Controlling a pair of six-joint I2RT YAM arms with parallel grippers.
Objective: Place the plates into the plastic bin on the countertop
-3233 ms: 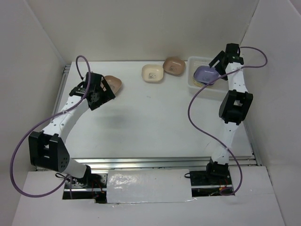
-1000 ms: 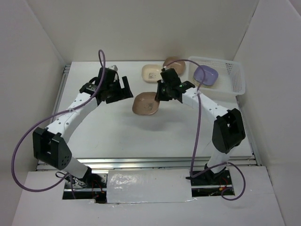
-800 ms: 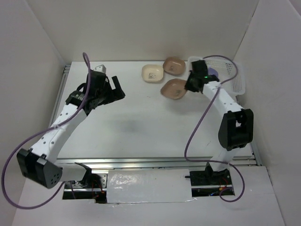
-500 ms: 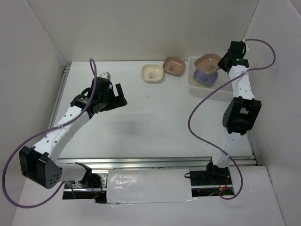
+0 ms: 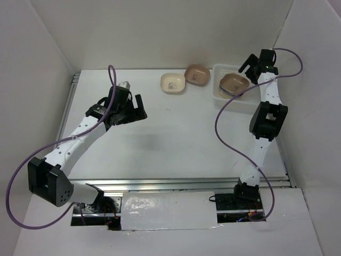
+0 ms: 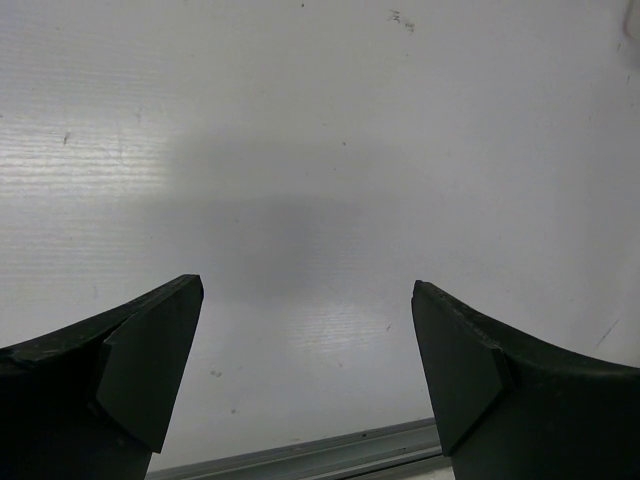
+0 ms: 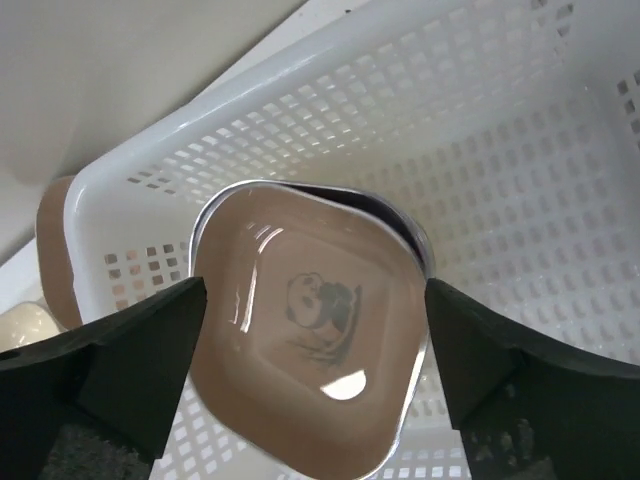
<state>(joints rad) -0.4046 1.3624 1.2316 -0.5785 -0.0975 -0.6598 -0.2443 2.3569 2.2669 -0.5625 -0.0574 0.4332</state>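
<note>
A brown plate with a panda motif lies in the white plastic bin, stacked on a lilac plate whose rim just shows under it. My right gripper hangs open just above this plate, its fingers on either side and not touching it. A cream plate and another brown plate sit on the countertop left of the bin. My left gripper is open and empty over the left of the countertop.
The bin's lattice wall stands between the stacked plates and the brown plate outside. A metal rail runs along the countertop's edge. White walls close in the back and both sides.
My right gripper held the brown plate above the bin; now the plate rests on the lilac plate and the jaws are open. My left arm shifted slightly right.
</note>
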